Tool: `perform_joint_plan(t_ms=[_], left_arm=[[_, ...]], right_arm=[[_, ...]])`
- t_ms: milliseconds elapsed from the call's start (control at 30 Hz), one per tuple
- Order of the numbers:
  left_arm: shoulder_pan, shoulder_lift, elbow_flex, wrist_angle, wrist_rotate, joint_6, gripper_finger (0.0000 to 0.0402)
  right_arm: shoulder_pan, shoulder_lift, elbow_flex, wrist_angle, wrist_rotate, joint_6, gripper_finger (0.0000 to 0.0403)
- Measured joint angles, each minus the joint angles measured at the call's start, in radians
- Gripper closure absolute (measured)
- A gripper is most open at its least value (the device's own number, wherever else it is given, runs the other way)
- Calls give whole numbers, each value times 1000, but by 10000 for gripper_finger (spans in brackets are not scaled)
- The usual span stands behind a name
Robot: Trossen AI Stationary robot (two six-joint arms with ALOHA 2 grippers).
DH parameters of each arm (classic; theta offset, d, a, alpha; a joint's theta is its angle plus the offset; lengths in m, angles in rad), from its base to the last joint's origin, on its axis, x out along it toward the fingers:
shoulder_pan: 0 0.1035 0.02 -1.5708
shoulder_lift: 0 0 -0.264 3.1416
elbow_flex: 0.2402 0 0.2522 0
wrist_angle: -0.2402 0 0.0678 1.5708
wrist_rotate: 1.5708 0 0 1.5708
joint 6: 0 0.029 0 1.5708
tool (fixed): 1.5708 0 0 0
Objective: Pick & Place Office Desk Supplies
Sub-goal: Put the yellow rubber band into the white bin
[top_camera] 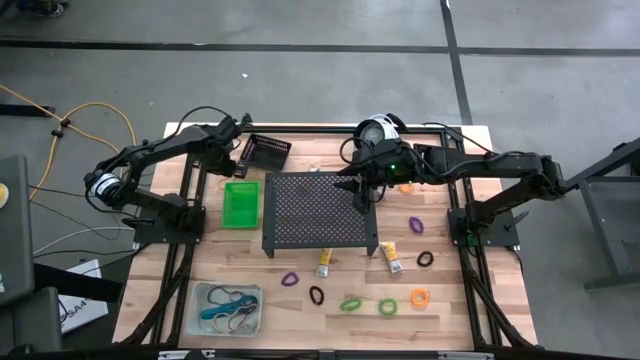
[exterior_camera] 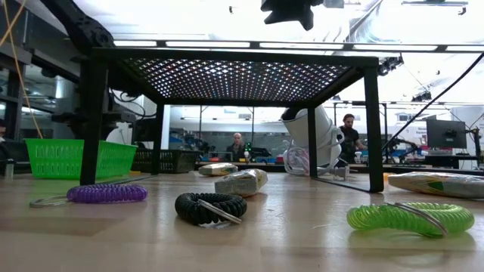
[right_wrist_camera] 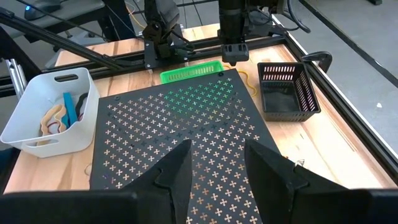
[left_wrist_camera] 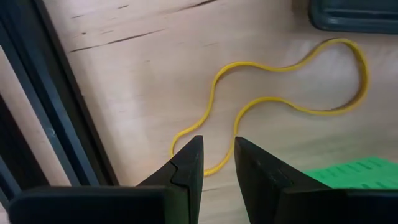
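Yellow rubber band (left_wrist_camera: 273,102) just ahead of left tool (left_wrist_camera: 217,158), fingers apart, nothing held

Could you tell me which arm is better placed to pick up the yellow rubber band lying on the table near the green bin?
The left. Its gripper hangs open directly above the yellow rubber band, beside the green bin. The right gripper sits over the perforated stand, farther away.

no readable text, labels or numbers anywhere
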Motion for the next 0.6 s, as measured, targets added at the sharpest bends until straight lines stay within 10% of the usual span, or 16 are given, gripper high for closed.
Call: perform_joint_plan(t_ms=[600], left_arm=[[30,16,-17,65,0,91,315]], right_arm=[[0,0,0,0,0,0,268]])
